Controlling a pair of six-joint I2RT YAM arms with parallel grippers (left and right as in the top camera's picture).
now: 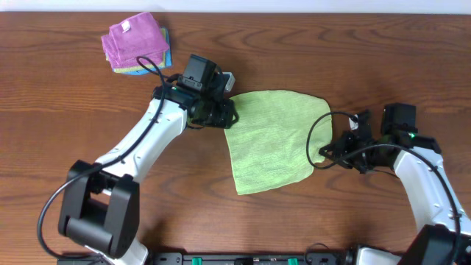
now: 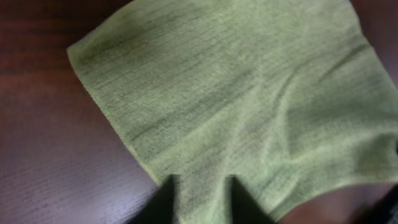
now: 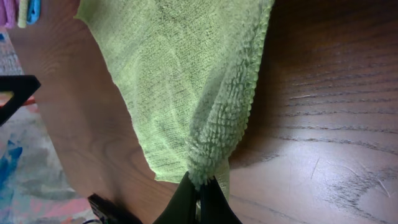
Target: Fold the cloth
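A light green cloth lies spread on the wooden table, between the two arms. My left gripper sits at the cloth's left upper corner; in the left wrist view its fingers are apart with the cloth lying between them. My right gripper is at the cloth's right edge. In the right wrist view its fingers are shut on a bunched, lifted edge of the cloth.
A stack of folded cloths, pink on top with blue and green beneath, sits at the table's far left. The table's front edge runs along the bottom, with black gear there.
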